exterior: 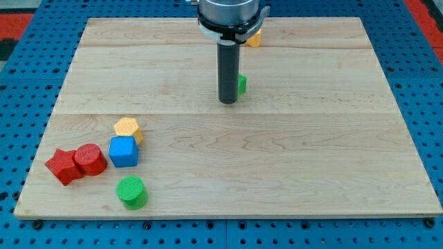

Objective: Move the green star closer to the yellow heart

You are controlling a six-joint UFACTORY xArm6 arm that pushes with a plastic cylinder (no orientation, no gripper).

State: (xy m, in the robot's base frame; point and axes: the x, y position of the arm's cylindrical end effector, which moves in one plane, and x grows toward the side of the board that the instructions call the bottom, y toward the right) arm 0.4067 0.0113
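Near left, a green cylinder (131, 191), red star (62, 166), red cylinder (90, 158), blue cube (124, 151) and yellow hexagon (129, 129) sit clustered. Mid-board, my tip (228, 102), a bare rod holding nothing, hides most of the green star (241, 84) — likely light, rigid, slides easily; push its near side. Clear wood leads to the far yellow heart (254, 39).

Two red blocks, a star (62, 167) and a cylinder (90, 159); two green, a cylinder (131, 192) and a half-hidden one (241, 84); two yellow (129, 129) (254, 39); one blue cube (124, 151).
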